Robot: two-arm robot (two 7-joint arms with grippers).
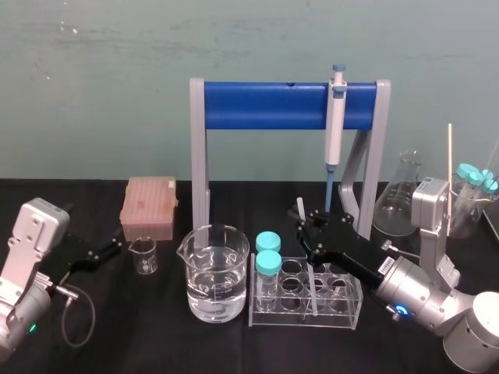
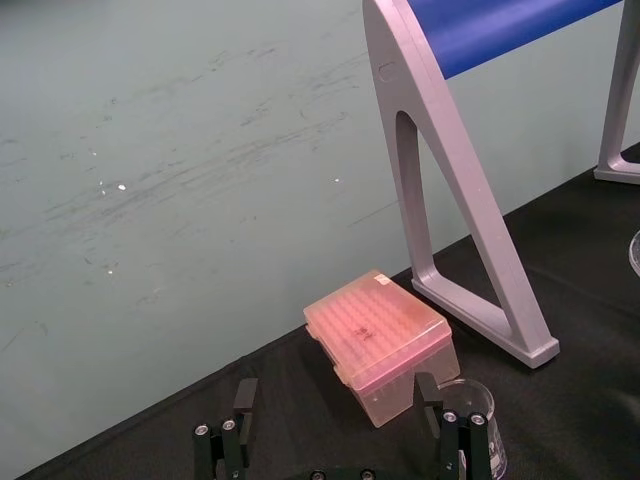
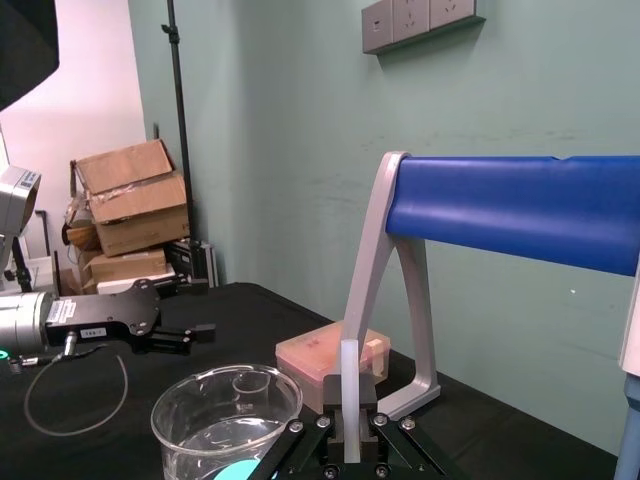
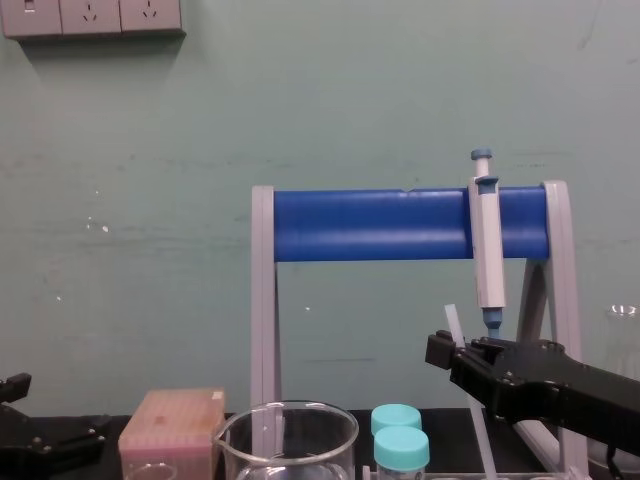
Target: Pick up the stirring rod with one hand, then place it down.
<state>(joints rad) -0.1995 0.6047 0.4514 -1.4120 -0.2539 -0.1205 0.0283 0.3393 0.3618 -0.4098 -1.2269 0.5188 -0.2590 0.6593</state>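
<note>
Nearest, along the table's [image 1: 156, 343] front edge: test-tube rack [image 1: 343, 310] right of centre, water beaker [image 1: 218, 273] beside it. Left gripper [image 1: 109, 251] sits idle near the left edge, jaws wide apart, empty. Right gripper [image 1: 309, 228] is over the rack, clamped on the stirring rod [image 1: 299, 209] partway up. The rod stands near-upright, slightly tilted, lower end apparently down in a rack well; bottom contact can't be told. Behind, the pipette [image 1: 335, 117] hangs off the stand [image 1: 265, 105] near the back edge, tip close above the gripper. Risks: any sideways move before the rod clears the well levers it on the rim, so it snaps or drags the rack. A straight lift may clip the pipette tip. Smooth rod could pivot or slip in the jaws.
</note>
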